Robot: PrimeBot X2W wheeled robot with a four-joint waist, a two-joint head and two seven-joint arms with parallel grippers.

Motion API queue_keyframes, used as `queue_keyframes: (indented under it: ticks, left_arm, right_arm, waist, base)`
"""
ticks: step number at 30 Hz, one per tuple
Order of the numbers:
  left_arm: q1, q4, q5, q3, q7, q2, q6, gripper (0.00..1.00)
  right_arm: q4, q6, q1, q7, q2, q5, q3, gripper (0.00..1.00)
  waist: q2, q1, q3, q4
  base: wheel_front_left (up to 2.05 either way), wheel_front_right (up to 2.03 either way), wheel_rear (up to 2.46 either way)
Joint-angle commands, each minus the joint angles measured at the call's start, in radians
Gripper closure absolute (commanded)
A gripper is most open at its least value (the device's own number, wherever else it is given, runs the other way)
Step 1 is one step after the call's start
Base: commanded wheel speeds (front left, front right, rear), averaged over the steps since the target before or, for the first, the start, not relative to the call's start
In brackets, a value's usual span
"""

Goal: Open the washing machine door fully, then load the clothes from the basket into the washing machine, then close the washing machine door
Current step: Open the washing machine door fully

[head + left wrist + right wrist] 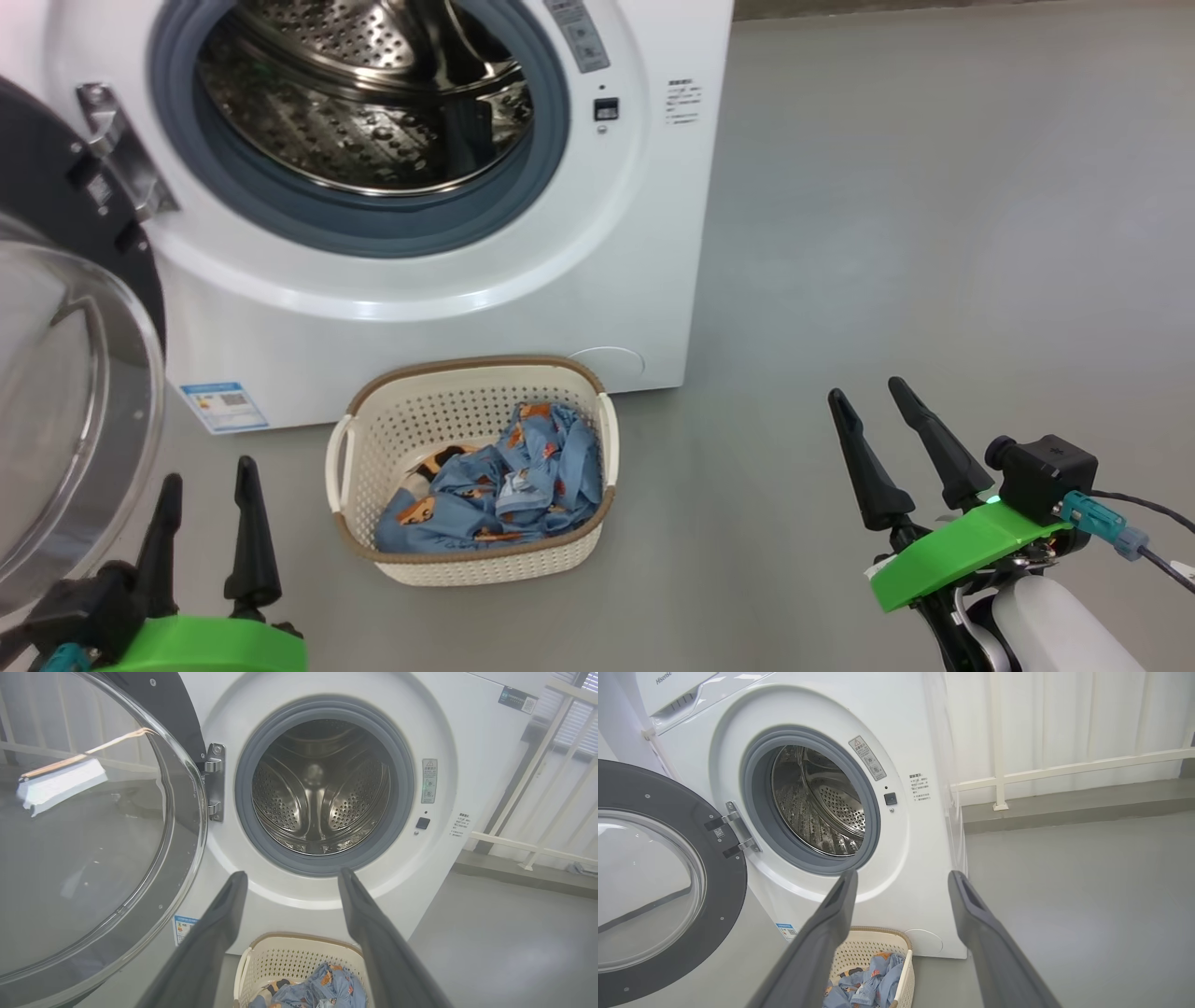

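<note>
The white washing machine [485, 308] stands ahead with its steel drum [364, 93] exposed. Its round black door [65, 373] with the glass bowl is swung wide open to the left; I see the door [84, 835] and the door [649, 891] in both wrist views too. On the floor before the machine sits the cream basket [448, 411] holding light-blue printed clothes [504, 485]. My left gripper [207, 481] is open at the lower left, left of the basket and empty. My right gripper [868, 392] is open at the lower right, well right of the basket and empty.
Grey floor [934, 233] stretches to the right of the machine. A white railing [1064, 770] and a raised ledge run along the back wall on the right. A blue label sticker [224, 406] is on the machine's lower left front.
</note>
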Motion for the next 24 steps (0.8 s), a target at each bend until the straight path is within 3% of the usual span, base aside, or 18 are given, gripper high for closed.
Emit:
queue_keyframes:
  ticks: [1,8,24]
  left_arm:
    - [-0.015,-0.03,0.021,0.039,-0.01,0.022,-0.004,0.0]
    - [-0.002,-0.032,0.026,0.039,-0.011,0.01,-0.037,0.0]
    - [-0.006,-0.018,0.077,0.052,-0.011,-0.013,-0.057,0.0]
  right_arm:
    - [-0.028,0.006,-0.004,-0.009,-0.01,-0.014,0.019,0.0]
    - [-0.031,0.006,0.0,-0.009,-0.023,-0.015,0.017,0.0]
    - [-0.022,0.006,0.005,-0.009,-0.037,-0.035,-0.02,0.0]
  waist:
    - [0.0,0.0,-0.006,-0.021]
    - [0.0,0.0,-0.013,-0.039]
    - [0.0,0.0,-0.011,-0.025]
  base:
    - [0.0,0.0,0.0]
    - [0.0,0.0,0.0]
    - [0.0,0.0,0.0]
